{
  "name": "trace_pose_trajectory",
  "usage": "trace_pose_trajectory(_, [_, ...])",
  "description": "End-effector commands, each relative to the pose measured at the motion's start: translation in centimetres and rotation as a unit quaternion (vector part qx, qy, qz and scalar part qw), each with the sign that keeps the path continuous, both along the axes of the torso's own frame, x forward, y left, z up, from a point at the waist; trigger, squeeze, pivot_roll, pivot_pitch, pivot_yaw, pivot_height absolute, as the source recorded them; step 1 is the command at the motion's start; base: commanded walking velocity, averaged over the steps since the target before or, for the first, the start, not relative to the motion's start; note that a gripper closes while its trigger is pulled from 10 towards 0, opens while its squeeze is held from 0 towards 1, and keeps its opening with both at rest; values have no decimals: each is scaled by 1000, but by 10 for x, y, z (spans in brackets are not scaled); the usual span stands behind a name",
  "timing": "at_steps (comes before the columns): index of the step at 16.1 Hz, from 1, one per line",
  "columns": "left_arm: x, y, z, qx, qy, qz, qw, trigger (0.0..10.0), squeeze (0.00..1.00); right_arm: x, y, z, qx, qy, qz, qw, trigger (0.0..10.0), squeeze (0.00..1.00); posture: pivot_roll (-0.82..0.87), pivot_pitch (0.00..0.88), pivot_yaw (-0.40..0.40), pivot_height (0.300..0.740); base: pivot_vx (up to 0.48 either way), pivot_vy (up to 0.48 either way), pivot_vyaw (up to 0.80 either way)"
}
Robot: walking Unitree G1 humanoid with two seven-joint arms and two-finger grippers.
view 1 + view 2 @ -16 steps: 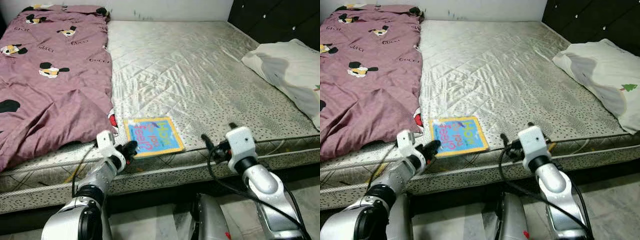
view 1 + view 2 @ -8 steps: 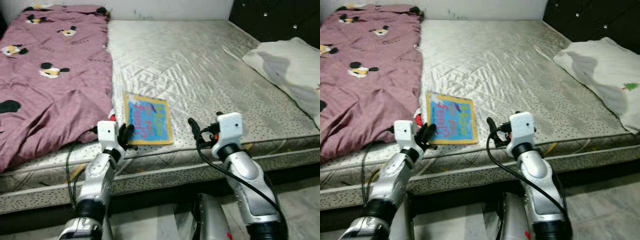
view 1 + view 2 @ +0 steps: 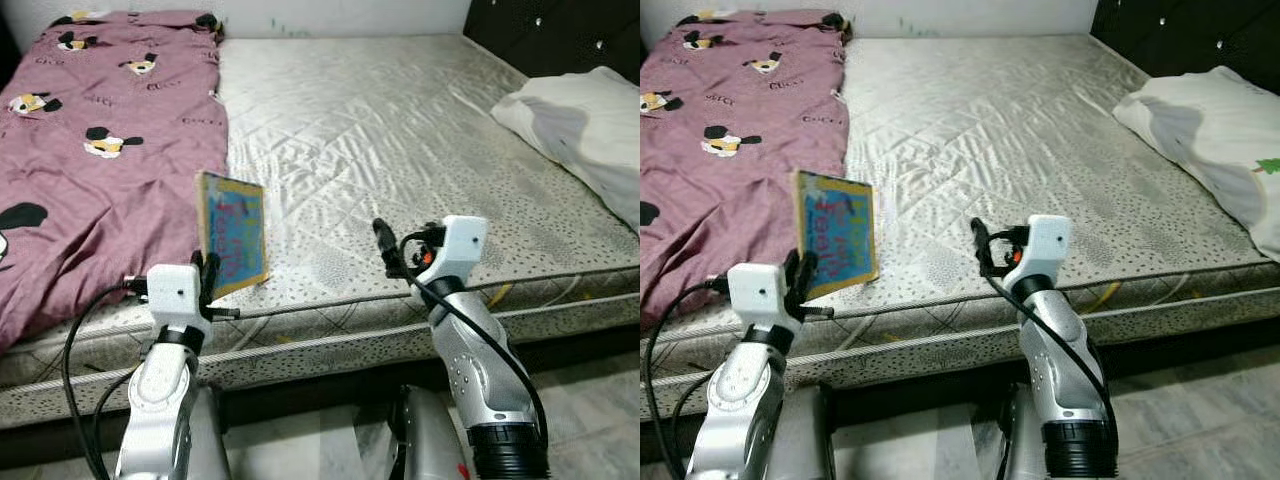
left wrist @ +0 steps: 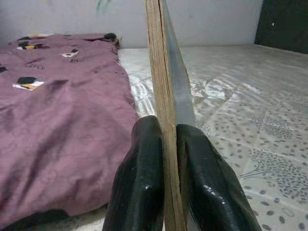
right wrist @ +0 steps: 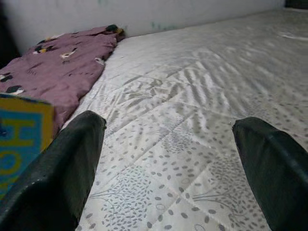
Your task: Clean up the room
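On the quilted mattress (image 3: 400,150), beside the purple blanket (image 3: 90,170), the left gripper (image 4: 163,159) pinches a picture book (image 3: 232,232) upright, while the right gripper (image 5: 168,159) hovers spread and empty.

pillow (image 3: 585,125) cut by frame edge | book (image 4: 166,96) top cropped

"GUCCI" repeats across the purple blanket (image 3: 110,150); the book (image 5: 21,139) cover shows "HO" (rest unreadable).

open mattress (image 3: 400,150) ahead; blanket (image 3: 90,170) left, pillow (image 3: 585,130) right
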State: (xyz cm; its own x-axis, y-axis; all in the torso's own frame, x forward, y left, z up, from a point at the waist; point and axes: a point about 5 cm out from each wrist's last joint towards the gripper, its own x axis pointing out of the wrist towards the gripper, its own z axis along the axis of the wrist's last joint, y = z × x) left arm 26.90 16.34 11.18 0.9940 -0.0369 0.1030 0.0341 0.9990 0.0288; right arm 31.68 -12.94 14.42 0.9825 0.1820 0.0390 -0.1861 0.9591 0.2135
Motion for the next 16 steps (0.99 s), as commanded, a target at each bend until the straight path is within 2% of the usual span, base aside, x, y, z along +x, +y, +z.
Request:
trace_pose_trajectory(1, [-2,-2,5,12,-2,4,1000,0,0,2,-1,2,7,-1,-3,1000,10000,0,32,0,-25,496,0,0,0])
trace_pose_trajectory(6, [1,-8,16,17,-12,0,1000,0,0,4,-4,5,14,-9,-7,1000,10000,0,30,0,-24,500,0,0,0])
trace_pose_trajectory(16, [4,-18,12,-1,8,-16,1000,0,0,12,-10,13,12,-23,-16,1000,10000,0,15,0,-22,608,0,0,0])
